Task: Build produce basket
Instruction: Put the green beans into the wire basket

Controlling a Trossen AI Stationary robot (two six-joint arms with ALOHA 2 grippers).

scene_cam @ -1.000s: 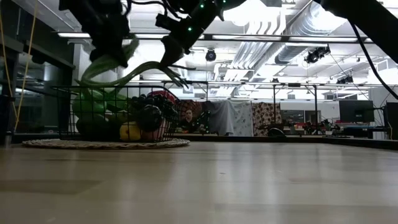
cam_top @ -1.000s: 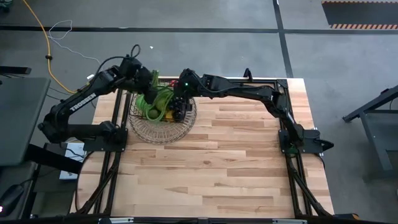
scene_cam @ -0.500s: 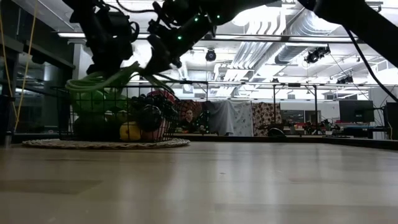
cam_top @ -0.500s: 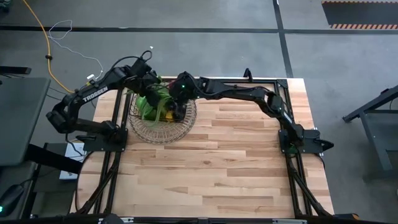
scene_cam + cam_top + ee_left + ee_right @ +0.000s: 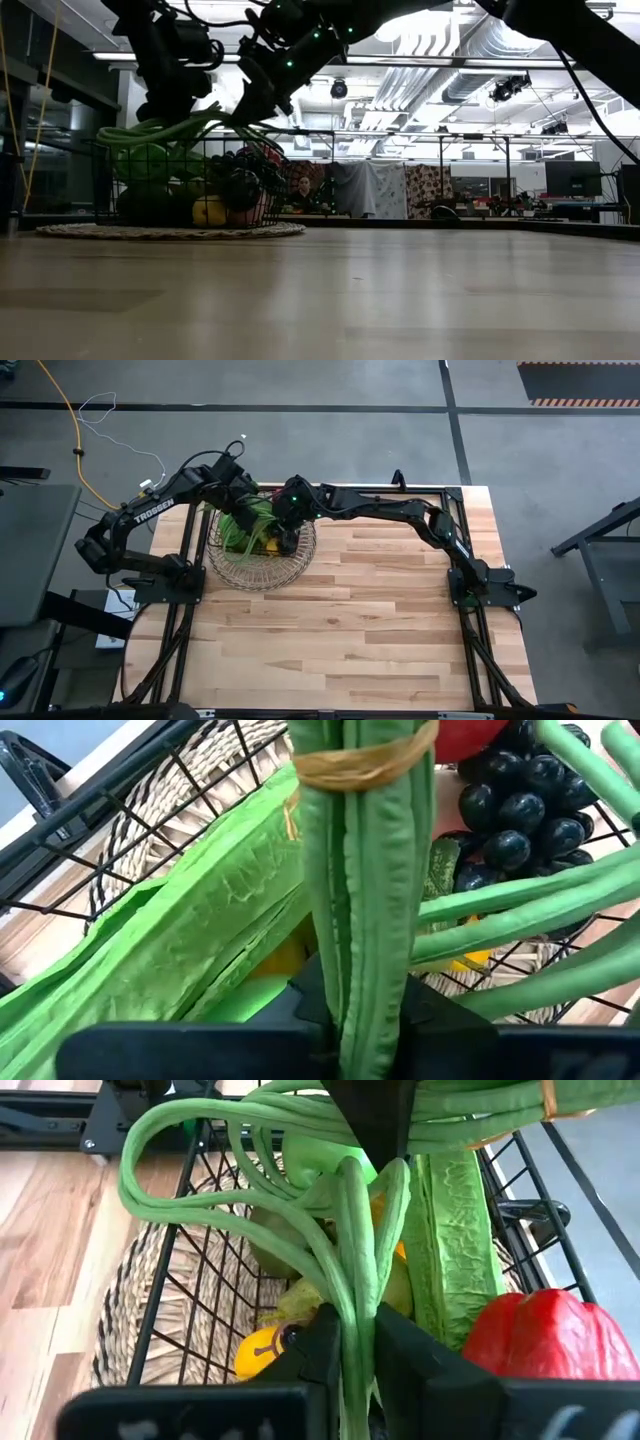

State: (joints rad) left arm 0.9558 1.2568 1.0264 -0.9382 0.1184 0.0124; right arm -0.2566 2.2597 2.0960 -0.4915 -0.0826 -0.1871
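The dark wire basket [image 5: 262, 560] stands on a round woven mat [image 5: 170, 231] at the table's far left. It holds grapes [image 5: 520, 810], a red pepper [image 5: 535, 1340], leafy greens [image 5: 190, 950] and yellow fruit [image 5: 262, 1350]. A bundle of long green beans [image 5: 180, 128], tied with a tan band [image 5: 365, 765], lies across the basket's top. My left gripper [image 5: 243, 508] and my right gripper [image 5: 287, 530] stand over the basket, each shut on the beans. My left gripper pinches the bean bundle [image 5: 365, 960] between its two fingers, a short way from the tan band. It comes slanting down from the table's far left. The bundle runs on ahead of the fingers, over the produce. My right gripper pinches a few bean strands [image 5: 356, 1305] between its two fingers. It reaches in from the table's right, slanting down. Beyond the fingers the strands curve in a loop [image 5: 180, 1130] over the basket's rim.
The basket's wire rim [image 5: 200, 140] stands right under both grippers. The two arms are close together above it. Bare wooden table [image 5: 380, 610] stretches toward the near and right edges.
Both grippers have sunk toward the basket and tipped further down, the right one rolling as well. The beans have come down with them: the loop that arched high above the basket now lies flatter, at the rim.
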